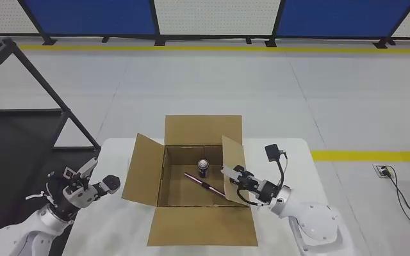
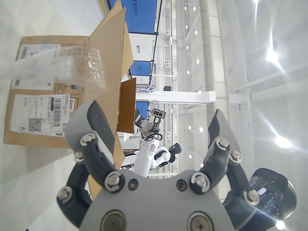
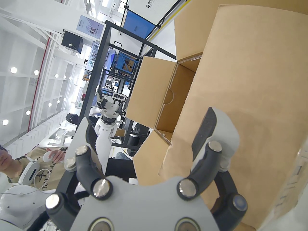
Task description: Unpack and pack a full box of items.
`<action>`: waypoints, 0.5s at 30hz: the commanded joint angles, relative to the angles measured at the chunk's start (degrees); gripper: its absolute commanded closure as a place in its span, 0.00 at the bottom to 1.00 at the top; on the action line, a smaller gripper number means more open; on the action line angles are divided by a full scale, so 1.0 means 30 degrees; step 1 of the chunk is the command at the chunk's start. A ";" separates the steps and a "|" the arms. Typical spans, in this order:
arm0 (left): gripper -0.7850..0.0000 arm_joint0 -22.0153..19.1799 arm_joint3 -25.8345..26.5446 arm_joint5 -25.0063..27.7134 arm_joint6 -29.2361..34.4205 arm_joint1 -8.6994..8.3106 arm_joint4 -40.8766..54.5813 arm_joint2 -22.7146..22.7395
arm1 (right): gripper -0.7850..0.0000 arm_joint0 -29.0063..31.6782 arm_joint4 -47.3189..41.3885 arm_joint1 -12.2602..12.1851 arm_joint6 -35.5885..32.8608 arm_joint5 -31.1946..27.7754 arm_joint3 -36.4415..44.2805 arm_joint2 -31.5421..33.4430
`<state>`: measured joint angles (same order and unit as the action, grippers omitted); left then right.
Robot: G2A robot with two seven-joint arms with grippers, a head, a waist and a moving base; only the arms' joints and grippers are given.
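Both jaws stand spread wide, gripping nothing. On the white table sits the open cardboard box, holding a thin dark rod lying flat and a small bottle upright, nearer the back wall. The left gripper hovers apart from the left flap; the right gripper is just beside the right flap.
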<state>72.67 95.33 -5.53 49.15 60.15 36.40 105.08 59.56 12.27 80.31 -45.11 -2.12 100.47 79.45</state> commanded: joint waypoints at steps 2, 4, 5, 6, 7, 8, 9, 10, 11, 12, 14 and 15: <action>0.00 -0.0138 0.0136 -0.0035 -0.0079 -0.0005 -0.0034 -0.0383 | 0.00 -0.0045 -0.0208 0.0000 0.0432 -0.0260 -0.0231 -0.0316; 0.00 -0.0257 0.0209 -0.0027 -0.0054 -0.0013 -0.0135 -0.0675 | 0.00 -0.0058 -0.0374 -0.0012 0.0555 -0.0743 -0.0423 -0.0544; 0.00 -0.0319 0.0257 -0.0014 -0.0061 -0.0015 -0.0182 -0.0825 | 0.00 -0.0068 -0.0384 -0.0025 0.0616 -0.1105 -0.0576 -0.0642; 0.00 -0.0377 0.0320 -0.0021 -0.0042 -0.0017 -0.0204 -0.0975 | 0.00 -0.0082 -0.0369 -0.0036 0.0718 -0.1350 -0.0805 -0.0728; 0.00 -0.0433 0.0378 -0.0011 -0.0052 -0.0020 -0.0236 -0.1100 | 0.00 -0.0135 -0.0339 -0.0042 0.0845 -0.1510 -0.1029 -0.0822; 0.00 -0.0481 0.0429 -0.0030 -0.0089 -0.0021 -0.0279 -0.1235 | 0.00 -0.0205 -0.0327 -0.0047 0.0959 -0.1628 -0.1257 -0.0913; 0.00 -0.0543 0.0478 -0.0076 -0.0104 -0.0025 -0.0324 -0.1375 | 0.00 -0.0273 -0.0295 -0.0053 0.1095 -0.1684 -0.1466 -0.0987; 0.00 -0.0618 0.0512 -0.0088 -0.0136 -0.0025 -0.0344 -0.1509 | 0.00 -0.0333 -0.0236 -0.0060 0.1245 -0.1727 -0.1636 -0.1048; 0.00 -0.0690 0.0533 -0.0104 -0.0176 -0.0026 -0.0390 -0.1659 | 0.00 -0.0370 -0.0225 -0.0069 0.1382 -0.1756 -0.1778 -0.1090; 0.00 -0.0767 0.0559 -0.0130 -0.0181 -0.0028 -0.0463 -0.1820 | 0.00 -0.0394 -0.0240 -0.0080 0.1469 -0.1762 -0.1901 -0.1118; 0.00 -0.0927 0.0615 -0.0164 -0.0197 -0.0027 -0.0554 -0.2147 | 0.00 -0.0398 -0.0181 -0.0116 0.1570 -0.1779 -0.2023 -0.1150; 0.00 -0.1005 0.0637 -0.0194 -0.0201 -0.0027 -0.0602 -0.2310 | 0.00 -0.0376 -0.0133 -0.0137 0.1605 -0.1778 -0.2059 -0.1157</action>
<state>69.84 97.20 -6.04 48.56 60.06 34.70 98.57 58.38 11.78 79.94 -40.34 -7.45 94.35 76.00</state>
